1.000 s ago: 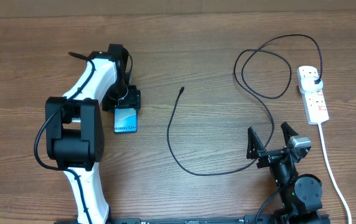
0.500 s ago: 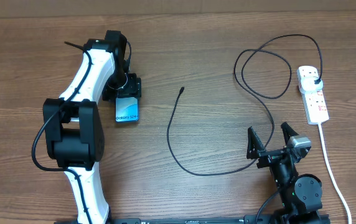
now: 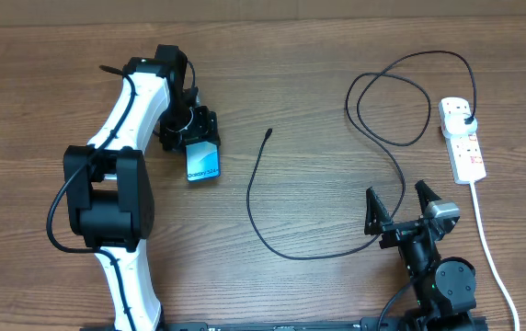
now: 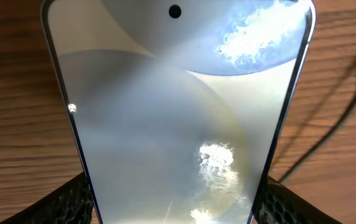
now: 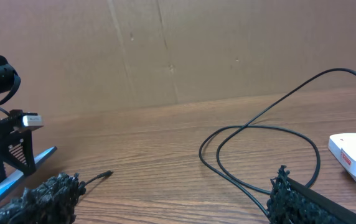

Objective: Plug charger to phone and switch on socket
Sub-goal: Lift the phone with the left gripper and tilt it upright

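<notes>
My left gripper (image 3: 192,138) is shut on the phone (image 3: 203,162), whose blue-cyan screen faces up and tilts right; it fills the left wrist view (image 4: 178,118) between my two fingers. The charger (image 3: 268,207) is a thin black cable lying in a curve mid-table, its connector tip (image 3: 270,132) free to the right of the phone, its black plug (image 3: 466,122) seated in the white socket (image 3: 463,140) at the far right. My right gripper (image 3: 399,204) is open and empty near the front edge; the cable loops (image 5: 259,155) lie ahead of it.
The socket's thick white cord (image 3: 488,248) runs down the right side to the front edge. A cardboard wall (image 5: 178,50) stands behind the table. The left arm (image 3: 125,138) stretches over the left part of the table.
My left gripper has carried the phone to the right and turned it counterclockwise, toward the connector tip. The right arm and cable have not moved.
</notes>
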Controlling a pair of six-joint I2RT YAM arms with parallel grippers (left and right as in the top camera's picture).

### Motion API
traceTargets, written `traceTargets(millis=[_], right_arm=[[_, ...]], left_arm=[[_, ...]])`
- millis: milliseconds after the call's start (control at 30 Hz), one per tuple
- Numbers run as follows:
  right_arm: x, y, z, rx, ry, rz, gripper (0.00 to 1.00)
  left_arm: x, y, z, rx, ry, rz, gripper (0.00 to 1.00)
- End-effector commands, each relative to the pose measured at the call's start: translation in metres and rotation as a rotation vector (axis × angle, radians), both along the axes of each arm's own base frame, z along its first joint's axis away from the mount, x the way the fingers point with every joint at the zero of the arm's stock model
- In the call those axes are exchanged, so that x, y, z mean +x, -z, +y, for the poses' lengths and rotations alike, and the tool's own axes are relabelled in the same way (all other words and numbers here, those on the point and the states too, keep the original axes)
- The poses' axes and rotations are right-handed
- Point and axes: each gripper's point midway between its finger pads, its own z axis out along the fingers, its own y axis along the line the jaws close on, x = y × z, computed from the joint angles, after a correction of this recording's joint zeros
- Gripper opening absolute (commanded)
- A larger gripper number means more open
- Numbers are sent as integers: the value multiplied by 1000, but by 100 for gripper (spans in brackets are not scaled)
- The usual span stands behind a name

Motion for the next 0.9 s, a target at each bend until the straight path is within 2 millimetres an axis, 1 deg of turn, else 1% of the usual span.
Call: traceTargets(millis=[0, 267, 367, 567, 867], right_arm=[[0, 2, -1, -7, 3, -4, 100], [0, 2, -1, -7, 3, -3, 100], [0, 2, -1, -7, 3, -3, 100], [0, 2, -1, -7, 3, -3, 100], [0, 2, -1, -7, 3, -3, 100]], left_arm=[[3, -11, -21, -93, -3, -1, 63], [-8, -16, -32, -164, -14, 52, 64], [-12, -17, -32, -168, -17, 72, 64], [-23, -19, -34, -172, -77, 139, 64], [-28, -34, -58, -334, -90, 184, 63]])
